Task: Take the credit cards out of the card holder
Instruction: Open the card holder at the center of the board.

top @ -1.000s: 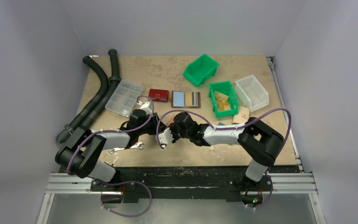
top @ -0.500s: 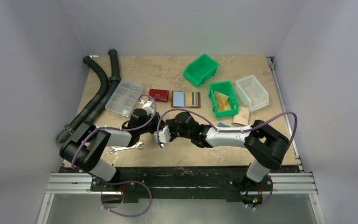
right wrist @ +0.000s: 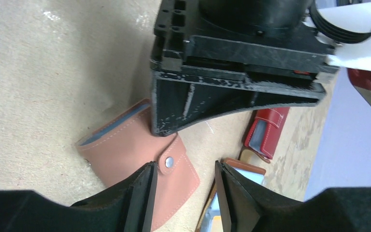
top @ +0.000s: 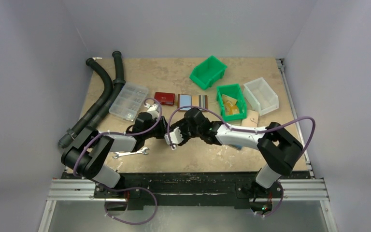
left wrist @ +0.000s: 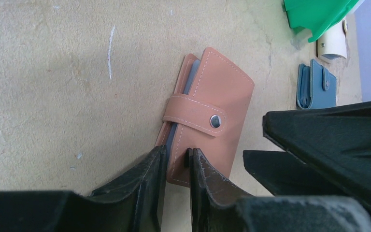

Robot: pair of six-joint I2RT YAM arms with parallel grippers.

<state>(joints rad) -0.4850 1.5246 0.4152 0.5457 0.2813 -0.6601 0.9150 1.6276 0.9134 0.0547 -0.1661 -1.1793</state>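
card holder point(left wrist: 217, 92) pinched by left end effector point(left wrist: 177, 159).

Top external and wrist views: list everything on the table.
pink card holder: one, salmon, centre of scene
brown card holder: one, open, blue card showing, mid-back
red wallet: one, left of that
green bins: two, back right
clear bin: one, far right
organiser box: one, clear, back left
hoses: two, black, left edge
wrench: one, silver, near left
blue pouch: one, right
beige pouch: one, right
left gripper: shut on pink card holder's edge
right gripper: open above it
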